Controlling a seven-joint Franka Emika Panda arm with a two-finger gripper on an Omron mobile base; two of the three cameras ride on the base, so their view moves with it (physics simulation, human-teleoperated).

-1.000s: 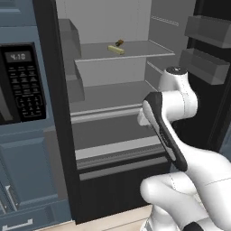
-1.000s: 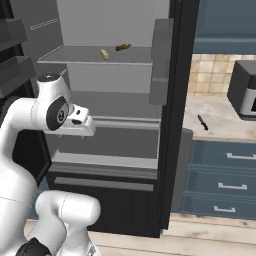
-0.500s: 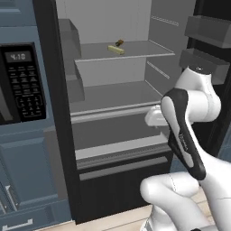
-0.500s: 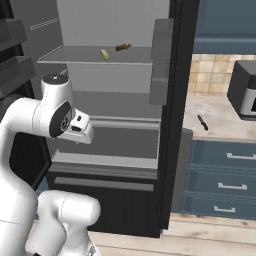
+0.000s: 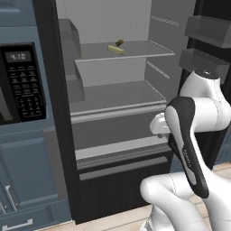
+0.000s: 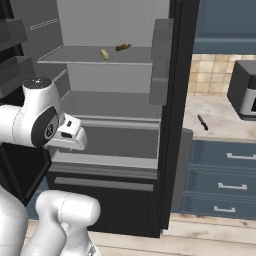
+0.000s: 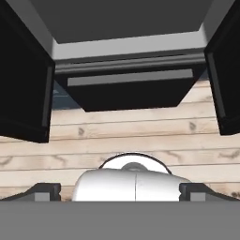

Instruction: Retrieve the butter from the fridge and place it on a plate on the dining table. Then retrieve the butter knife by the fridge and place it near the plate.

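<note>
Sitting far back, butter (image 5: 116, 50) blurs — knife (image 6: 202, 122) barely readable.

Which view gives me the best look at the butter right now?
Left base view: the butter lies unobstructed on the upper fridge shelf, beside a dark brown lump. Right base view shows it smaller and farther off. Hand view points down at the fridge's bottom drawer and the wooden floor.

A black microwave (image 5: 18, 83) with a lit keypad sits in the blue-grey cabinet (image 5: 27, 176), a small dark brown lump (image 6: 122, 47) lies toward the shelf's back, and a grey appliance (image 6: 244, 95) stands at the marbled counter's (image 6: 220, 117) right edge above blue drawers (image 6: 222, 185)
</note>
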